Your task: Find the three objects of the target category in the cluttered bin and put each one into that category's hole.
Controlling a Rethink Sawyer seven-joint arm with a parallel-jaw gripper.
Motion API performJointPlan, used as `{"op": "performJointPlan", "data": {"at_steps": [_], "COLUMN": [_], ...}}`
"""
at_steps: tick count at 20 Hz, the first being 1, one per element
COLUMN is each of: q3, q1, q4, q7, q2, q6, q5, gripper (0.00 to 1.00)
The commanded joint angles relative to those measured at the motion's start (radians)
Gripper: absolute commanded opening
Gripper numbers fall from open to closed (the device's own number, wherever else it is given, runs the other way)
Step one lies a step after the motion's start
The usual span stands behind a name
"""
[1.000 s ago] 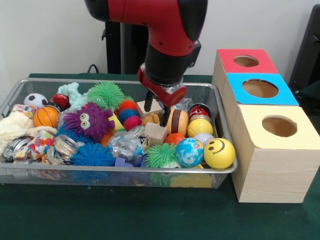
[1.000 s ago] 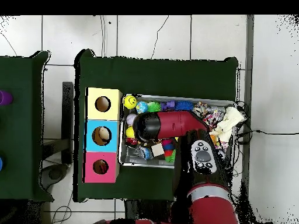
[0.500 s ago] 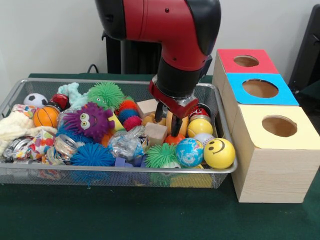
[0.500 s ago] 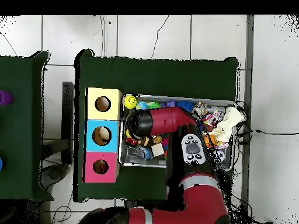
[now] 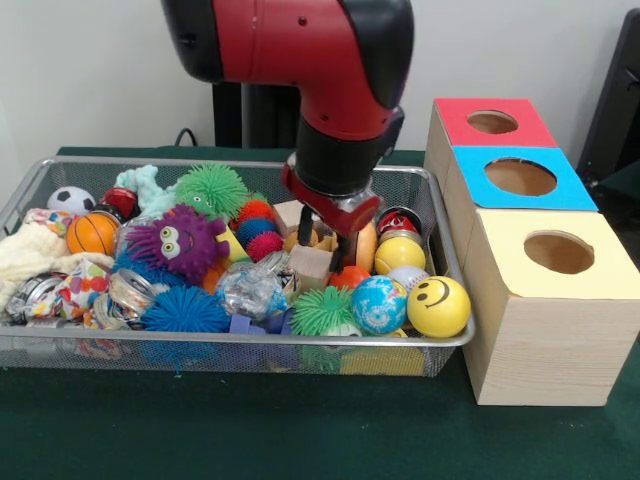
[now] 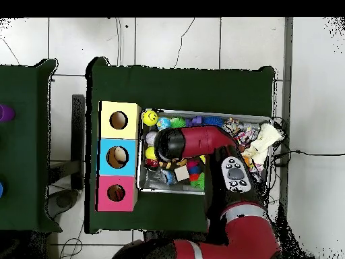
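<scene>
My gripper (image 5: 323,236) hangs low over the middle right of the wire bin (image 5: 240,340). Its fingers (image 5: 305,228) stand open on either side of a tan wooden piece, just above a wooden block (image 5: 310,266). A second wooden block (image 5: 290,214) lies behind it, and a burger-shaped toy (image 5: 362,244) sits right of the fingers. Right of the bin stand three boxes with round holes: red (image 5: 455,115), blue (image 5: 575,190) and yellow (image 5: 500,235). In the overhead view the red arm (image 6: 195,141) hides the gripper; the blue box (image 6: 106,157) shows a pale round thing in its hole.
The bin is packed with toys: a yellow smiley ball (image 5: 438,305), a globe ball (image 5: 378,304), a purple furry monster (image 5: 185,240), a green spiky ball (image 5: 212,188), a basketball (image 5: 92,232) and a soccer ball (image 5: 70,199). Green cloth covers the table (image 5: 300,430).
The gripper swung right over the burger toy, then came back a little to the left and now sits over the wooden pieces. The toys lie as before.
</scene>
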Motion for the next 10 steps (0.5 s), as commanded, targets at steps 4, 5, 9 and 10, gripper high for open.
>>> {"op": "performJointPlan", "data": {"at_steps": [4,5,9,10], "q3": [0.139,0.146,0.165,0.168], "q1": [-0.098,-0.106,-0.126,-0.13], "q4": [0.145,0.158,0.181,0.184], "q7": [-0.287,-0.288,-0.286,-0.285], "q2": [-0.076,-0.087,-0.105,-0.106], "q6": [-0.004,-0.003,0.001,-0.001], "q5": [-0.059,-0.06,-0.068,-0.071], "gripper": [1.0,1.0,1.0,1.0]}}
